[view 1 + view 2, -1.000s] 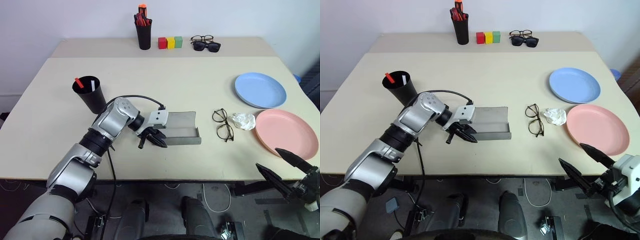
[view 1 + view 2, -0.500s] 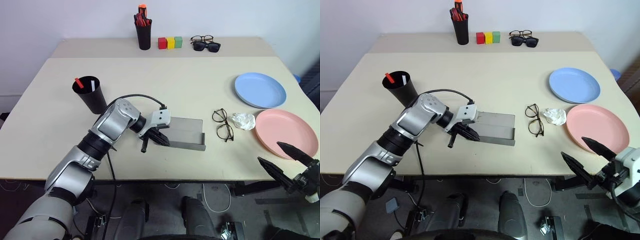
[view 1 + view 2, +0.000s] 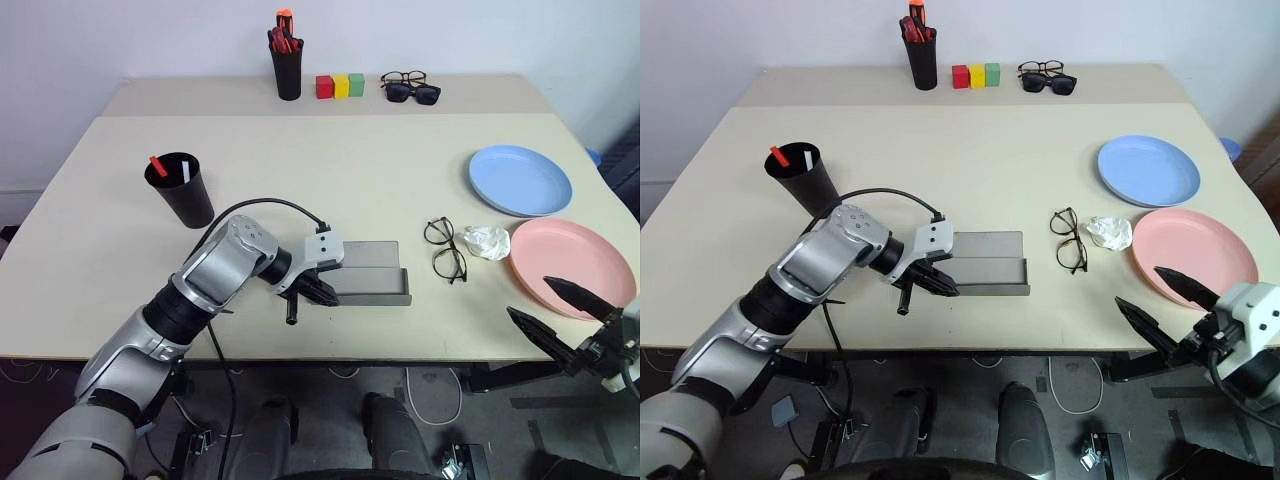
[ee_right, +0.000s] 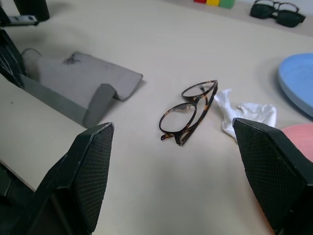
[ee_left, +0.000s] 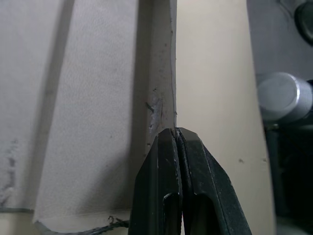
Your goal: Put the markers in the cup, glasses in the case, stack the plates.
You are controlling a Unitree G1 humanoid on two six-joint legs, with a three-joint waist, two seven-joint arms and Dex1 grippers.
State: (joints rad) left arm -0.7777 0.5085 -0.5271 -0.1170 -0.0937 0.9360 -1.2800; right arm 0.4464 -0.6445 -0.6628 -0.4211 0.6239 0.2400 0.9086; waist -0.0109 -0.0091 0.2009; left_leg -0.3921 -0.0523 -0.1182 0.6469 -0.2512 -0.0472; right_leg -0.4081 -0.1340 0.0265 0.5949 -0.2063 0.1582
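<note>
On surface: one grey case (image 3: pixel 366 271), open, left gripper (image 3: pixel 318 292) jaws pinched on its near-left edge, apparently. One glasses (image 3: pixel 444 248) beside; two plates (image 3: pixel 521 179); two markers (image 3: pixel 158 165) in cup (image 3: pixel 183 190). Right gripper (image 3: pixel 560 312) jaws apart.

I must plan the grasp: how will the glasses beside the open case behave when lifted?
The glasses look thin-framed, so probably light and easy to bend. Their temples seem folded, so they should lift as one piece. Smooth lenses may slip between the fingers.
</note>
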